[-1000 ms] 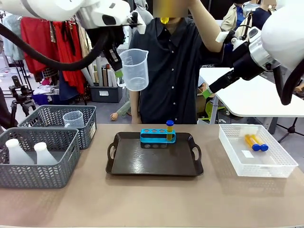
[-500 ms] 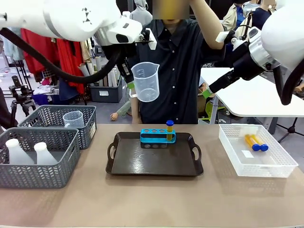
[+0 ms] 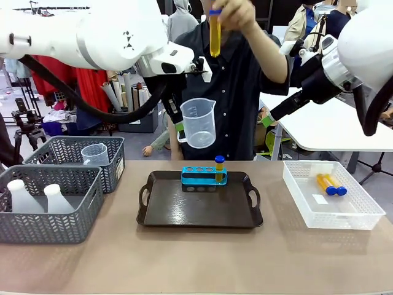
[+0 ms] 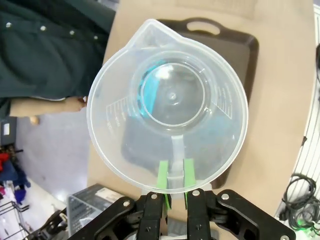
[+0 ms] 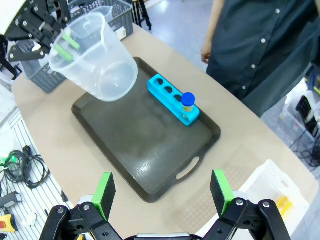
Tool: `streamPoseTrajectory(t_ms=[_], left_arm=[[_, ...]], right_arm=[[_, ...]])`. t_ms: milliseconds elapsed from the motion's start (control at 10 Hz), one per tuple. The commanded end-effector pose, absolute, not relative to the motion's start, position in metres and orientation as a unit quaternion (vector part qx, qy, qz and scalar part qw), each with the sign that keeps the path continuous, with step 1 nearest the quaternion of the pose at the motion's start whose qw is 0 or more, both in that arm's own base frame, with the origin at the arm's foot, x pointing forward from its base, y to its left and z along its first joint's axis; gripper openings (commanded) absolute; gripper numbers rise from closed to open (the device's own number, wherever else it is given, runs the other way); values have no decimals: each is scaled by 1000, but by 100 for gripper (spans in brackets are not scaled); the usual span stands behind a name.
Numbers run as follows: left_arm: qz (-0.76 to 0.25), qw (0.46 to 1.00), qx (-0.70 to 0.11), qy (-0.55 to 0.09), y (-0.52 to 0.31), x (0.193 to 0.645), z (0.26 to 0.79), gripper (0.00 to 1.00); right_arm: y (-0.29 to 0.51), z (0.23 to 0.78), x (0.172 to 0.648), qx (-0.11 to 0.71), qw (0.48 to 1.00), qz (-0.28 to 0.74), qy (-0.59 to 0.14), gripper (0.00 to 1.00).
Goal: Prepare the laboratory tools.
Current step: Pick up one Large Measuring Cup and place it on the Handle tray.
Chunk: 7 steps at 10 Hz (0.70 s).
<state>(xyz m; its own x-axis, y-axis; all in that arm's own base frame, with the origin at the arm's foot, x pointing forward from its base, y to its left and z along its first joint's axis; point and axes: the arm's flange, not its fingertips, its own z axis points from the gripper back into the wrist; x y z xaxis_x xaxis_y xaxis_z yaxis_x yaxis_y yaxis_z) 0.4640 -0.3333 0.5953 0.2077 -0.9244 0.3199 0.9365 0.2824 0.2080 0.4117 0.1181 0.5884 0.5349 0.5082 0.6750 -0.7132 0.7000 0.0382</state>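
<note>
While the clear plastic handled measuring beaker [image 3: 199,123] hangs in the air over the dark brown handled tray [image 3: 184,212], its handle is pinched between the green pads of the left gripper [image 4: 173,172], whose jaws are closed tight on it. The beaker is kept upright and looks empty. The right gripper [image 5: 163,191] is seen with jaws spread wide, and nothing is held in it. On the tray a small blue holed rack [image 3: 204,177] is placed, with one blue-capped amber tube [image 3: 219,166] standing in its right end hole. Another amber tube [image 3: 214,34] is lifted high by the person's hand [image 3: 236,13].
</note>
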Motion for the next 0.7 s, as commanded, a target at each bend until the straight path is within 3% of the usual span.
streamPoseTrajectory(t_ms=[0,600], left_arm=[[-613,768,-31,-183,-332,460,581,0],[-630,763,-54,-136,-353,455,543,0]], right_arm=[[119,589,412,164,861,352,-328,100],[119,589,412,164,861,352,-328,100]])
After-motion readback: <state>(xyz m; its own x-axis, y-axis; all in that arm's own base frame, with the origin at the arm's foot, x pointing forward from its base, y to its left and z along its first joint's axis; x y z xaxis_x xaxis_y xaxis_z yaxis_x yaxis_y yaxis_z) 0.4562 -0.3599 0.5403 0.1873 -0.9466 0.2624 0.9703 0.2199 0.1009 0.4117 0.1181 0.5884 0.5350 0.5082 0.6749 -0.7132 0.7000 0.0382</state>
